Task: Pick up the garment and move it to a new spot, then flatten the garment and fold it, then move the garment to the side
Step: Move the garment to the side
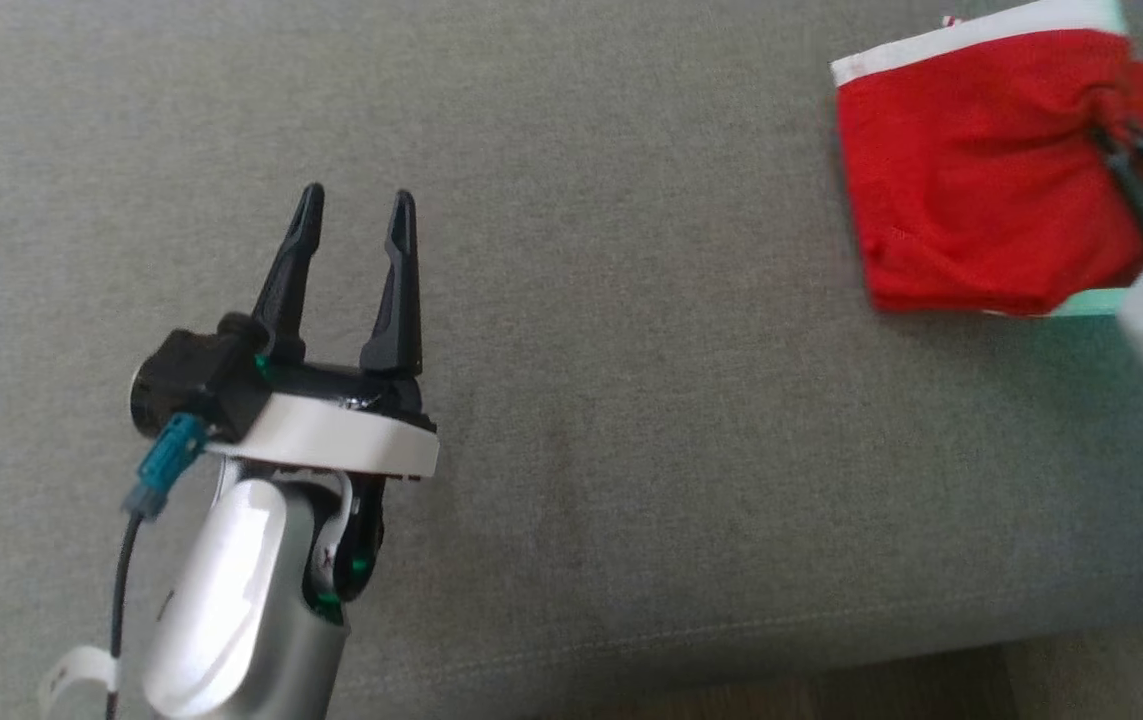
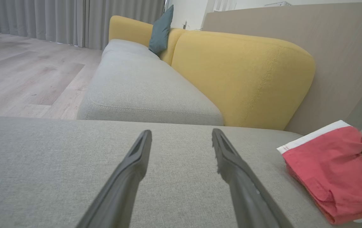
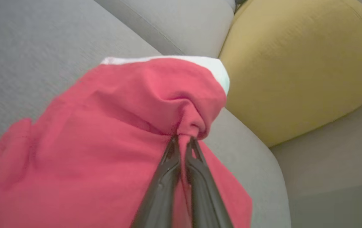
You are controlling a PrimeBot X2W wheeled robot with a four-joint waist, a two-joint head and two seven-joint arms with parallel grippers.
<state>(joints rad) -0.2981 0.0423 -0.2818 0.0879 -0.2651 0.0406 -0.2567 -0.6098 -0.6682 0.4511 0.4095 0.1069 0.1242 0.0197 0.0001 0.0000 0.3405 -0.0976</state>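
The garment [image 1: 971,170] is red cloth with a white band along its far edge, lying bunched at the far right of the grey sofa seat [image 1: 631,350]. My right gripper [image 1: 1116,140] is shut on a pinched fold of the garment [image 3: 111,152], and the cloth gathers into a knot at the right gripper [image 3: 183,139] tips. Well to the left, my left gripper [image 1: 356,215] stands open over bare seat, nothing between its fingers. In the left wrist view the left gripper [image 2: 181,136] points across the seat, with the garment [image 2: 333,171] off to its right.
A yellow sofa backrest [image 2: 241,76] rises behind the seat, with a teal cushion [image 2: 161,30] further along. A second grey seat cushion [image 2: 142,88] adjoins on the far side. Wooden floor [image 2: 19,72] lies past the seat's edge. A pale green layer [image 1: 1091,302] shows under the garment.
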